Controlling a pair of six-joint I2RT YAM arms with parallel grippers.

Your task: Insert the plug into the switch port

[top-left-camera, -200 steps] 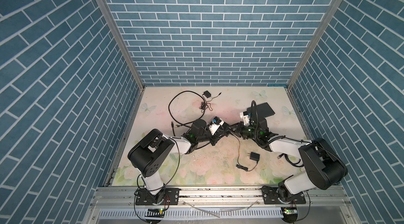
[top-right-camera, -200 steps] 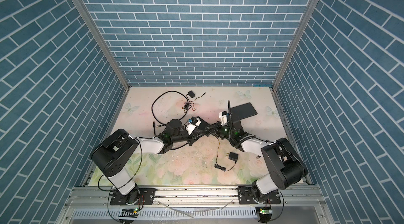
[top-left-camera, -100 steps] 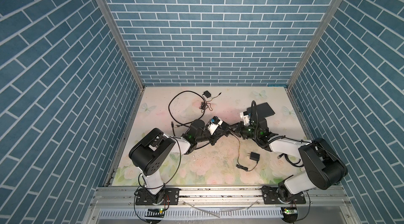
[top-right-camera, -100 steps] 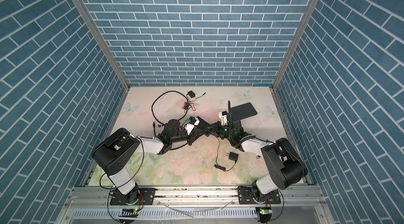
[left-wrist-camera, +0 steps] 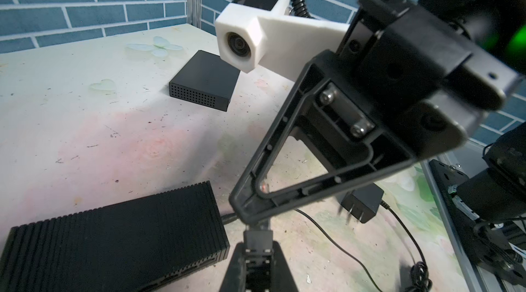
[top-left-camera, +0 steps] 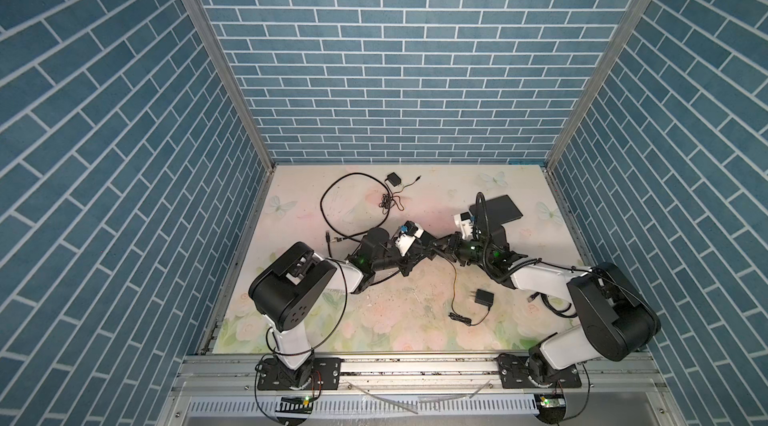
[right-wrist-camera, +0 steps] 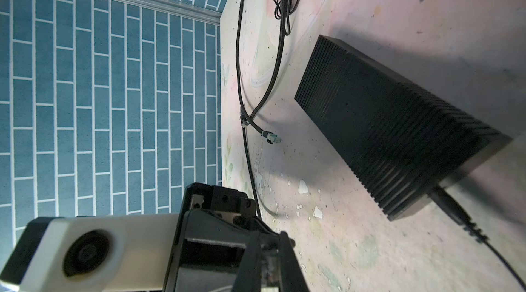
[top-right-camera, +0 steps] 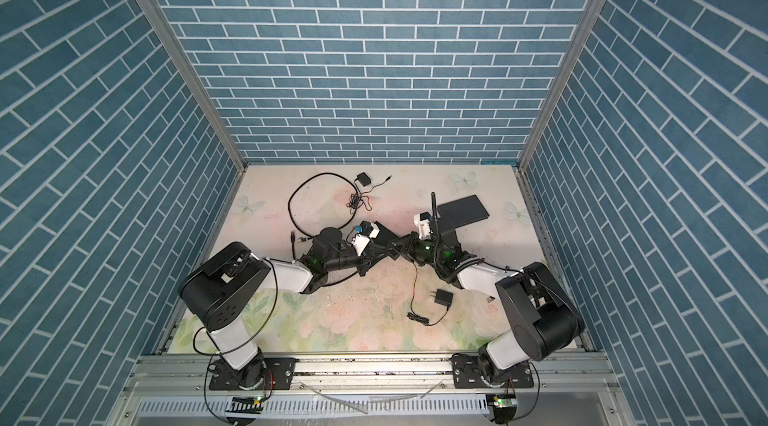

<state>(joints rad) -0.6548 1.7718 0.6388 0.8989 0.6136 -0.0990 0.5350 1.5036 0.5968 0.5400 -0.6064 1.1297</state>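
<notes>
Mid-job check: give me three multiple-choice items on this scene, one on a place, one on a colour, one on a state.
1. Where on the mat is the flat black box? A) back left B) back right C) front centre
2. What colour is the looped cable? A) white B) orange C) black
3. Its network plug is: A) seated in a port B) loose on the mat C) lifted in the air
Key: 1 B, it lies behind the right arm in both top views; 2 C, it reads black; 3 B, the right wrist view shows it lying free.
</notes>
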